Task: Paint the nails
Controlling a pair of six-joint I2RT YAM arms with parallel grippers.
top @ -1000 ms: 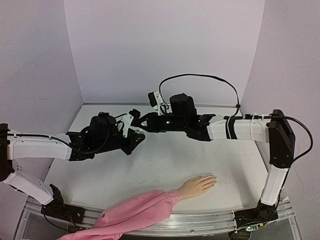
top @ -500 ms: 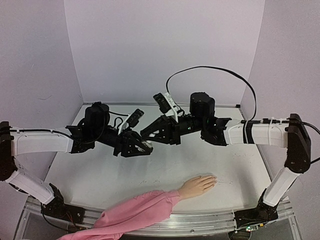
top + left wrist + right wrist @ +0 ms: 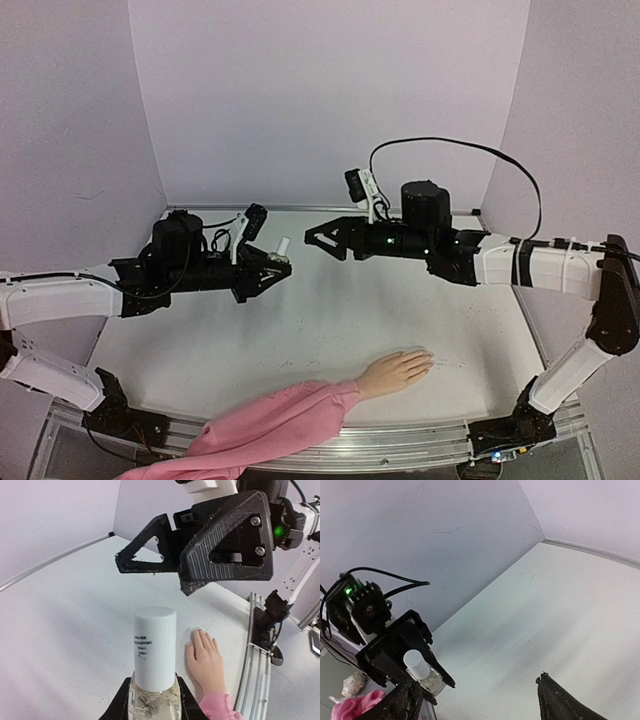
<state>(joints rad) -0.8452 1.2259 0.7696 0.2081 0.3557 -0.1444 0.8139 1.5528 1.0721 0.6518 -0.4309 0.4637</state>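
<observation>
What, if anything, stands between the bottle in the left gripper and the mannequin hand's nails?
Nothing visible does. The left gripper holds the white-capped bottle over the table, a little left of centre. The nails lie near the front edge, with only bare tabletop between. The open right gripper hovers beside the bottle, off that path.

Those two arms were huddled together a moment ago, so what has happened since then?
They pulled apart. The right pincer drew back to the right, open and empty. The left pincer eased back slightly, gripping the small white bottle, cap on. The mannequin hand and its pink sleeve have not moved.
</observation>
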